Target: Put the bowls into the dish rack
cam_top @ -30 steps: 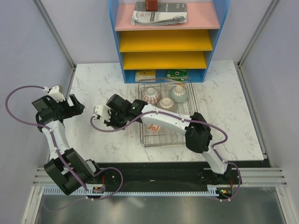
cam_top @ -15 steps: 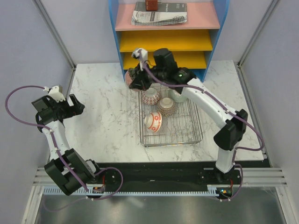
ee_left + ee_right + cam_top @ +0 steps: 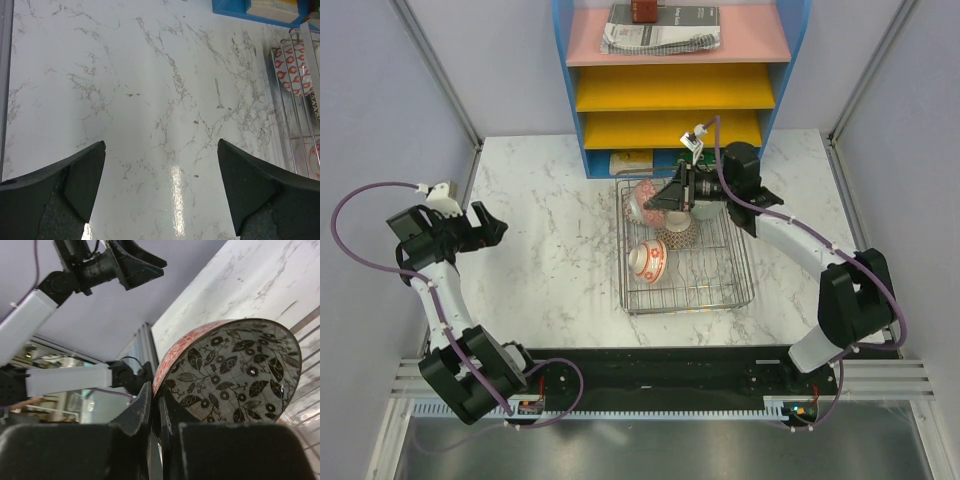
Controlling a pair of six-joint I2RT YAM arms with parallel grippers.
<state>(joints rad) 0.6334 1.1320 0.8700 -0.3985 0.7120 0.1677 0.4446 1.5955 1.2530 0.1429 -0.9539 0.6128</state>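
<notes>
Right gripper clamps the pink flowered bowl by its rim above the dish rack; next, probably lower it into free space and release.

**Desk:** What carries the scene?
**Photographer:** A white table with grey marble veining, walled on both sides by pale panels.
**Desk:** And standing directly on it?
**Photographer:** A chrome wire dish rack, right of centre. Just behind it, at the far edge, is a blue-framed shelf unit with yellow and pink trays.
</notes>
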